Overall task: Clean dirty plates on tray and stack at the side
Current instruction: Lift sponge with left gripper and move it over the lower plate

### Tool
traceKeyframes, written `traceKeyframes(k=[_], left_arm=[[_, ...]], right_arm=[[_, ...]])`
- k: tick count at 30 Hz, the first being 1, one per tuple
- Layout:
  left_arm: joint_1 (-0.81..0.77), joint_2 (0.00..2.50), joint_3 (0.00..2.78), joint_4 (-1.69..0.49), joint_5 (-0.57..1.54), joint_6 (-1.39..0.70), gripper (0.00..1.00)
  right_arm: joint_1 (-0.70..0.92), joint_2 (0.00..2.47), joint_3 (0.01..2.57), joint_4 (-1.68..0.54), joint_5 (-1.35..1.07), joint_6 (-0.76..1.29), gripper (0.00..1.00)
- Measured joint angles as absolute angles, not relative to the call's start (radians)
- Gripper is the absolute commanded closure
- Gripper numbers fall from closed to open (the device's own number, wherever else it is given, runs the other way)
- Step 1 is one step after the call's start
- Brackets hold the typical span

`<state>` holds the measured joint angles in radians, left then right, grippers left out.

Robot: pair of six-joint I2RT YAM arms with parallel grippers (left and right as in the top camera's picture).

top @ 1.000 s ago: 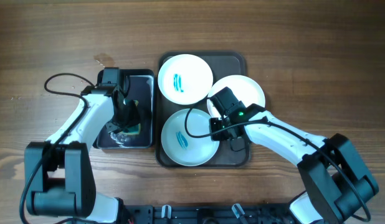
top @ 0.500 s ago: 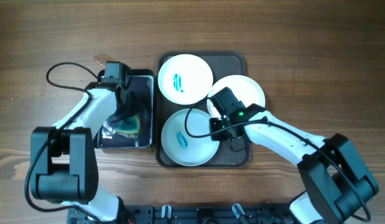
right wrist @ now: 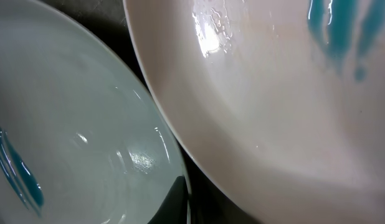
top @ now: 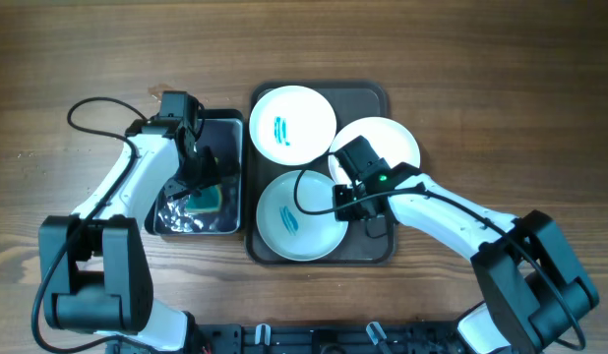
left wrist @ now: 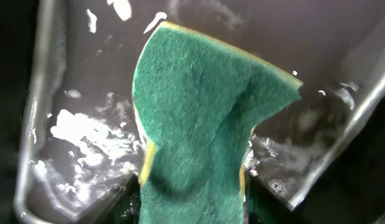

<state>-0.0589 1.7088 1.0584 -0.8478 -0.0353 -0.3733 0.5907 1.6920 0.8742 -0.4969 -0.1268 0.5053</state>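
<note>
Now all three plates lie on the brown tray [top: 378,251]: a far plate [top: 293,124], a near plate [top: 299,218] and a right plate [top: 388,143] that is partly hidden under the right arm. The far and near plates each show a teal smear at centre in the overhead view. The right wrist view shows a smear on the right plate too. There the near plate and the right plate sit close together, with a thin dark strip of tray between their rims

The right gripper [top: 345,206] is shut on the near plate's rim. One dark fingertip [right wrist: 177,199] shows right at the near plate's rim, and the fingers are closed

The left gripper [left wrist: 192,198] is over the small black tray [top: 225,128] left of the brown one. Its fingers are closing on the near end of a green sponge [left wrist: 199,118]. The sponge has a yellow edge and is bent along its length. Wet patches and drops shine on the black tray's floor around it. Both trays rest on a wooden table [top: 481,79]
</note>
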Motion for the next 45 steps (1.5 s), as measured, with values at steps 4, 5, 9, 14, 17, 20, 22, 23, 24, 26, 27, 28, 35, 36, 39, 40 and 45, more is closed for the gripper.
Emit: traceKeyframes(k=[4,5,9,14,17,20,22,23,24,26,27,28,35,36,39,40,45], left_arm=[[-0.059,1.707,0.999,-0.759,-0.029,-0.376,0.96],[-0.059,1.700,0.976,-0.728,-0.028,-0.372,0.96],[-0.059,1.684,0.944,-0.695,-0.028,-0.375,0.96],[-0.059,1.662,0.984,-0.868,-0.025,-0.375,0.96],[-0.059,1.613,1.046,-0.959,-0.022,-0.375,0.96],[-0.059,1.522,1.109,-0.961,-0.020,-0.375,0.96],[-0.060,1.490,1.120,-0.963,-0.017,-0.375,0.96],[-0.061,1.485,1.121,-0.968,-0.009,-0.375,0.96],[-0.065,1.486,1.121,-0.973,0.001,-0.375,0.96],[-0.080,1.489,1.121,-0.976,0.031,-0.375,0.96],[-0.094,1.489,1.121,-0.976,0.052,-0.375,0.96],[-0.110,1.489,1.121,-0.974,0.072,-0.375,0.96],[-0.305,1.497,1.117,-0.933,0.160,-0.456,0.96],[-0.336,1.507,1.110,-0.899,0.168,-0.487,0.96],[-0.390,1.539,1.060,-0.756,0.216,-0.560,0.96],[-0.415,1.559,1.037,-0.684,0.243,-0.587,0.96],[-0.517,1.672,1.000,-0.545,0.311,-0.698,0.96]], right_arm=[[0.563,1.692,0.875,-0.509,-0.177,0.496,0.95],[0.557,1.692,0.876,-0.519,-0.197,0.496,0.95],[0.550,1.692,0.876,-0.533,-0.278,0.510,0.96],[0.550,1.692,0.876,-0.526,-0.322,0.599,0.96],[0.550,1.692,0.876,-0.504,-0.321,0.628,0.96],[0.550,1.692,0.876,-0.487,-0.279,0.627,0.96],[0.550,1.692,0.876,-0.485,-0.248,0.618,0.96],[0.550,1.692,0.876,-0.488,-0.231,0.614,0.95],[0.550,1.692,0.876,-0.495,-0.211,0.607,0.96],[0.550,1.692,0.876,-0.504,-0.178,0.600,0.96],[0.550,1.692,0.876,-0.503,-0.171,0.596,0.96],[0.550,1.692,0.876,-0.504,-0.167,0.593,0.96],[0.550,1.692,0.879,-0.508,-0.151,0.582,0.96],[0.550,1.692,0.879,-0.508,-0.150,0.582,0.96],[0.550,1.692,0.881,-0.508,-0.148,0.579,0.96],[0.550,1.692,0.881,-0.508,-0.147,0.579,0.96],[0.550,1.692,0.881,-0.511,-0.145,0.578,0.96]])
